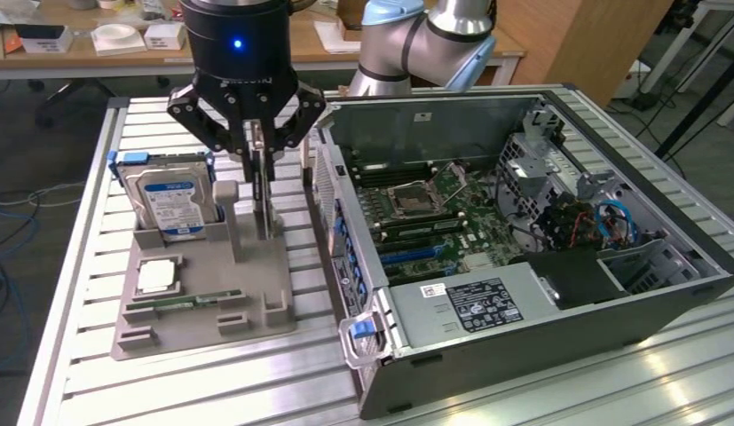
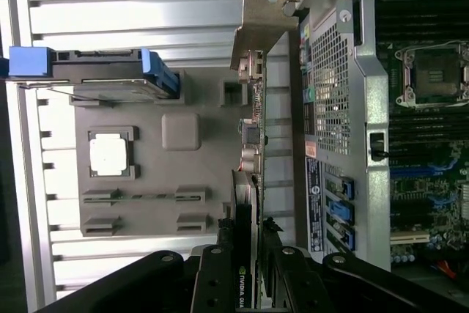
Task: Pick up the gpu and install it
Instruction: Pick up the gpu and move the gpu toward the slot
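The hand (image 1: 259, 153) hangs over the grey holder tray (image 1: 201, 328) on the slatted metal counter (image 1: 76, 266). Its black fingers (image 2: 212, 276) are pressed in from both sides on the gpu (image 1: 263, 200), pinching the dark card near its upper edge. The gpu stands upright on its long edge at the side of the tray nearest the open computer case (image 1: 521, 302). Its pale metal bracket (image 2: 264, 23) is at the end farther from the fingers. Whether the card's lower edge sits in the tray's slot or just above it, I cannot tell. To the exterior view's left of the gpu, a silver hard drive (image 1: 171, 202) with a blue-and-white label leans in the tray. Nearer the camera, a square processor chip (image 1: 157, 277) lies flat in its recess and a slim green memory stick (image 1: 183, 303) stands on its long edge in its holders. The case lies on its side, its motherboard (image 1: 444, 213) exposed.
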Robot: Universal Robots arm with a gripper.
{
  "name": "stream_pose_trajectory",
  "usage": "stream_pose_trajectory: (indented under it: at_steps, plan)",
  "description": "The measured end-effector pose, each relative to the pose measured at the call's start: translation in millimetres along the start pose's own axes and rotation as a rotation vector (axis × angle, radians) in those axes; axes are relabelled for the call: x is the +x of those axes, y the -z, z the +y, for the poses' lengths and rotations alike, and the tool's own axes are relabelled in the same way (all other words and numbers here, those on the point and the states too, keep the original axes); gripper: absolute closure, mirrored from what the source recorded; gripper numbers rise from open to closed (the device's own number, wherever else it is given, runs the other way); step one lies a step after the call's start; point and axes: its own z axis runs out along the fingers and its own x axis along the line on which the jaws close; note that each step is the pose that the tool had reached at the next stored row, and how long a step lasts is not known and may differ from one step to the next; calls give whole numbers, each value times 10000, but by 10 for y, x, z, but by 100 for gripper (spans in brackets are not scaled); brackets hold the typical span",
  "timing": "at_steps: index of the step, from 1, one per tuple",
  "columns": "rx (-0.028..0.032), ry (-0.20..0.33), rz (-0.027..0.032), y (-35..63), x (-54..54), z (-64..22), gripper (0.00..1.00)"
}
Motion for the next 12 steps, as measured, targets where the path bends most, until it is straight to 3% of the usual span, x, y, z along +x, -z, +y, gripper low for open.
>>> stream_pose_trajectory:
  at_steps: [12]
  plan:
    - [0,0,-1,81,-2,2,74]
